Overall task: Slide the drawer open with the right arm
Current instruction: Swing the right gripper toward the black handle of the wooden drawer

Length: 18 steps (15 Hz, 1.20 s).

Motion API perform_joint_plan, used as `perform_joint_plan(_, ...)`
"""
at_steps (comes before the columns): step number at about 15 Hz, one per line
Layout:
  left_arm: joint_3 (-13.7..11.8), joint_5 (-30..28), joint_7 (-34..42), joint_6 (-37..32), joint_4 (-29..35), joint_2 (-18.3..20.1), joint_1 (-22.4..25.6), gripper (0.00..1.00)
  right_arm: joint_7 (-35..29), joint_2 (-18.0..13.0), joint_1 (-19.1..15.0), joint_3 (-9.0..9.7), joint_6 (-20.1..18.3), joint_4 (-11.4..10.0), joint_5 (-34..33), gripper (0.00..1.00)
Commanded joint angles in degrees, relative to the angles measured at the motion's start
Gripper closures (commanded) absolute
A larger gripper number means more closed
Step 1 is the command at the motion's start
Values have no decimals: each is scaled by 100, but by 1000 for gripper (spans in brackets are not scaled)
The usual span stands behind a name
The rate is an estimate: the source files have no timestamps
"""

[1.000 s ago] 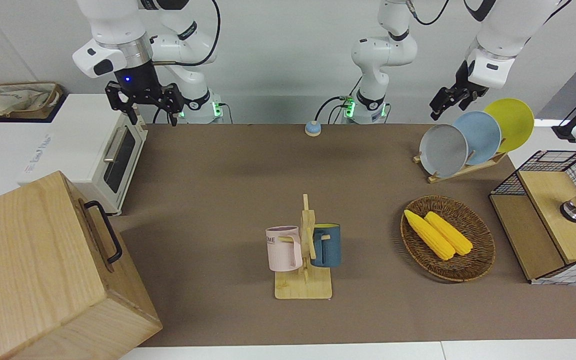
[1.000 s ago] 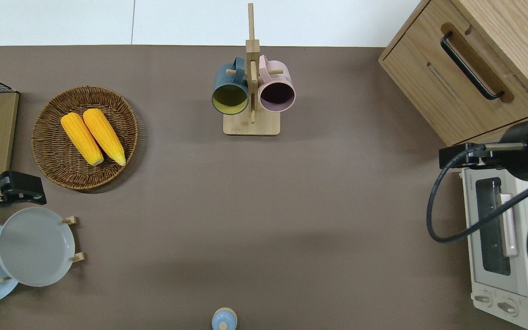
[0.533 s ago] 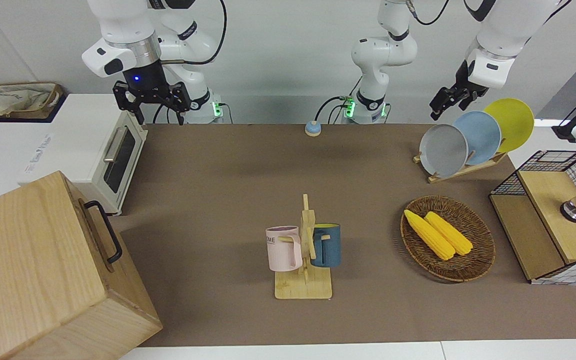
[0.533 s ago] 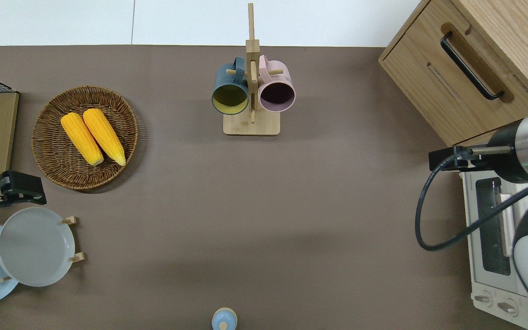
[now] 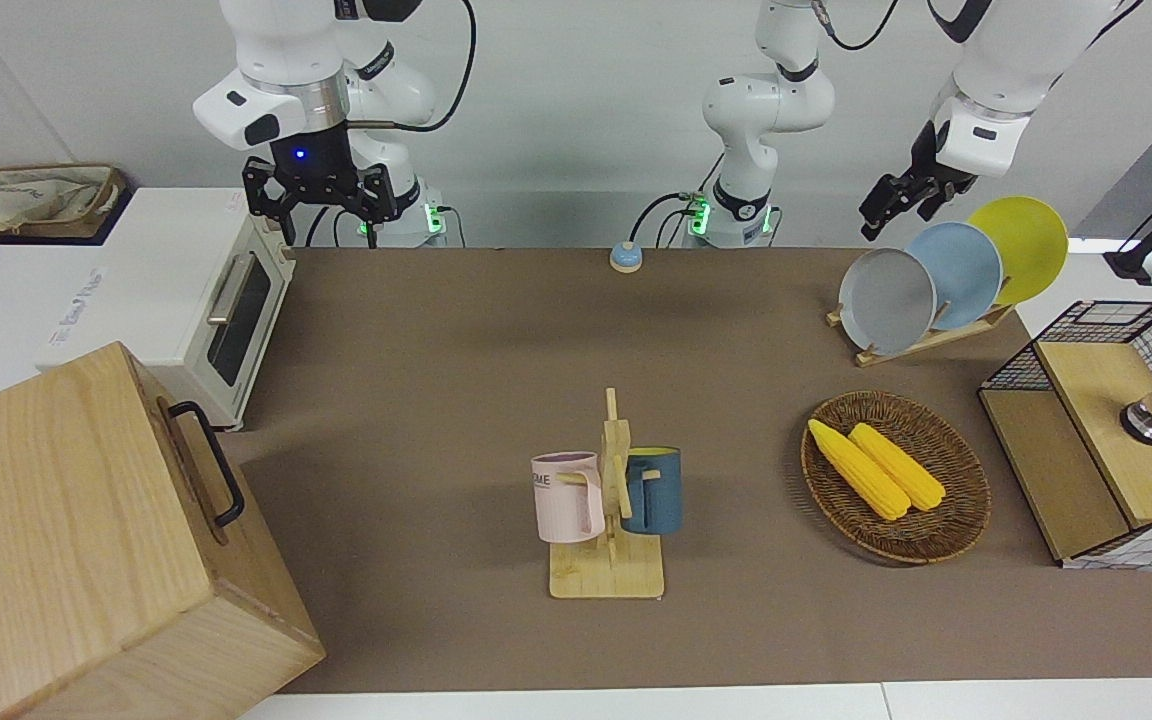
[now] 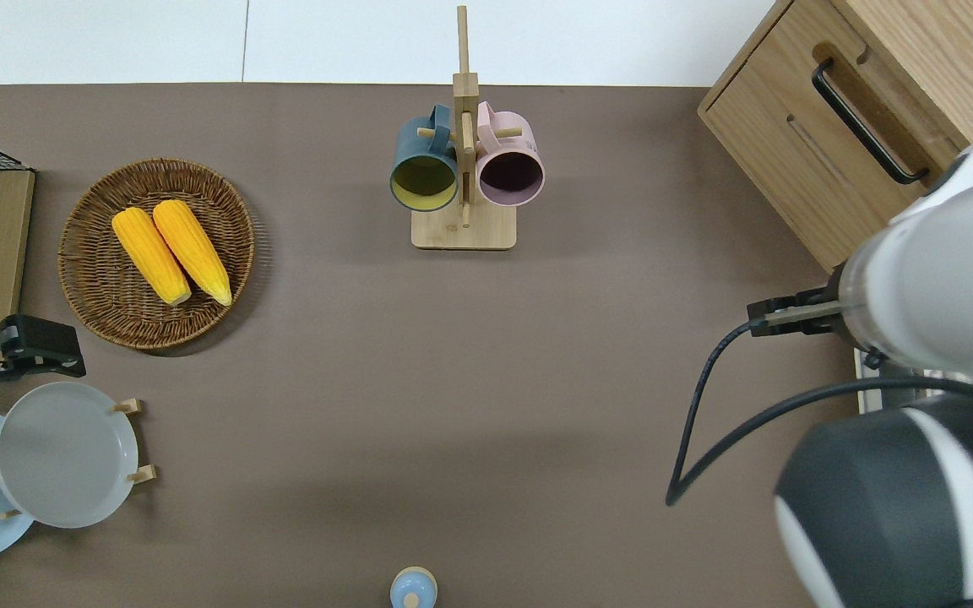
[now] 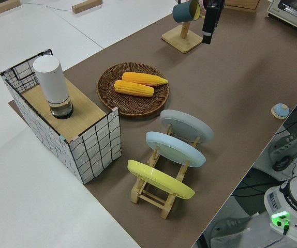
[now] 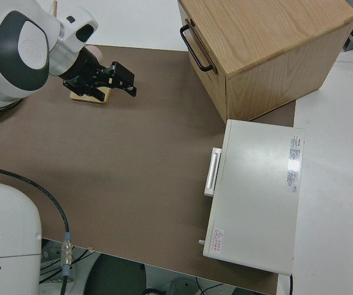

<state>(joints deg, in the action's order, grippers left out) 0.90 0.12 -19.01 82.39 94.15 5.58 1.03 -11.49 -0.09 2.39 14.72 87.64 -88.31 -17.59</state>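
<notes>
Front view: the right gripper [image 5: 318, 200] hangs in the air with its fingers spread apart and nothing between them, at the right arm's end of the table near the toaster oven [image 5: 186, 300]. The drawer [image 6: 841, 160] sits shut in the wooden cabinet [image 5: 86, 540] at that same end, farther from the robots than the oven, its black handle [image 5: 208, 475] untouched. The left arm is parked; its gripper [image 5: 898, 203] is open.

White jointed right arm [image 5: 276, 60] is fitted with silver wrist ring, blue wrist light, black cable, black two-finger right gripper [image 5: 319, 195].
</notes>
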Motion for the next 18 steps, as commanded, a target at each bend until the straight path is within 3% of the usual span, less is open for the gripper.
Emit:
perform_joint_plan(1,-29,-21,55,-12,-2,48,-24,7,-353,166,111,425,-10,-196,-1059,19)
perform_joint_plan(5,-29,-21,55,-12,-2,48,-24,7,-520,527,350,698,25,-301,-2421,19)
perform_joint_plan(7,-29,-21,55,-12,-2,48,-24,7,-485,632,507,698,42,-310,-2948,21)
perform_joint_plan(10,-29,-21,55,-12,-2,48,-24,7,-529,861,806,698,42,-538,-4021,21)
perform_joint_plan(13,-29,-21,55,-12,-2,48,-24,7,-590,1107,903,698,86,-530,-4697,21)
perform_joint_plan(18,-29,-21,55,-12,-2,48,-24,7,-1565,1810,1088,593,130,-547,-5946,21)
